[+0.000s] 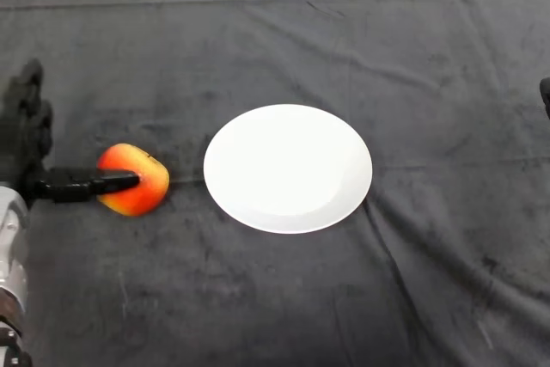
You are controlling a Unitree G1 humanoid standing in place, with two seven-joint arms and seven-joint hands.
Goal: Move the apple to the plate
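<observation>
Apple [133,180], glossy red-yellow, sits left of the smooth round white plate [288,168]; robot hand [26,139] released, thumb touching it.

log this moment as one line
left hand: open, thumb lying over apple | apple: on cloth, left of plate | plate: bare
</observation>
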